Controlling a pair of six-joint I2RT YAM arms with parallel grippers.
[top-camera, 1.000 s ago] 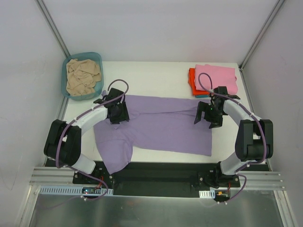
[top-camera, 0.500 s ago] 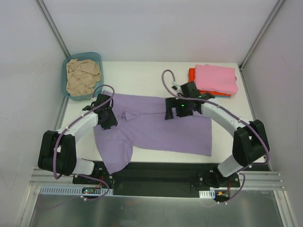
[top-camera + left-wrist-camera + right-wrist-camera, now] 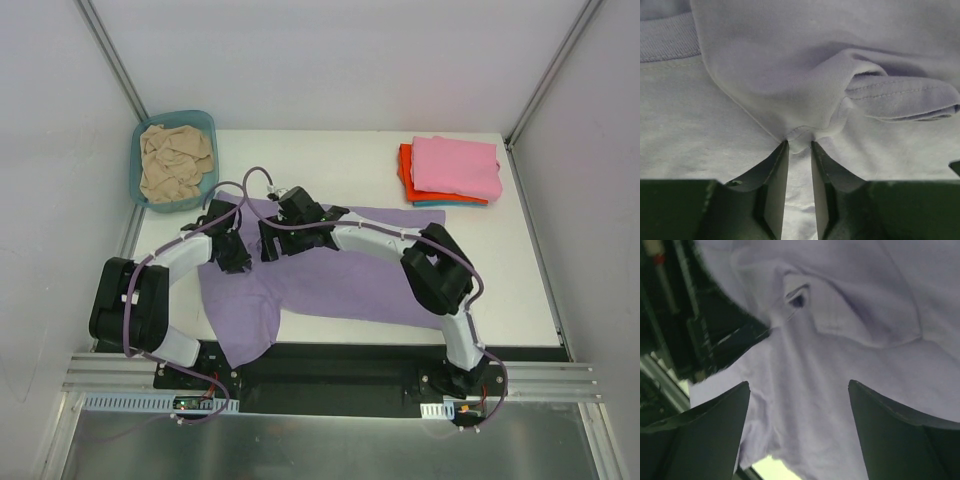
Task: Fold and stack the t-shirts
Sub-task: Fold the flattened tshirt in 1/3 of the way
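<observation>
Lavender t-shirt (image 3: 350, 282) sits pinched in left gripper (image 3: 800, 144), right gripper (image 3: 799, 385) spread wide.

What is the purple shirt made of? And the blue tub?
The purple shirt looks like soft, matte knit cloth: it wrinkles, with a ribbed collar and stitched hems. The blue tub seems to be smooth hard plastic, judging by its stiff, even rim.

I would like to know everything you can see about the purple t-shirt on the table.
The purple t-shirt is plain, soft lavender cloth with a ribbed collar and stitched hems. It lies mostly flat on the white table. One layer is folded over near the collar, and one part reaches the near edge at the left. The left hand pinches a small fold of it between nearly closed fingers. The right hand hangs open over it, close beside the left.
</observation>
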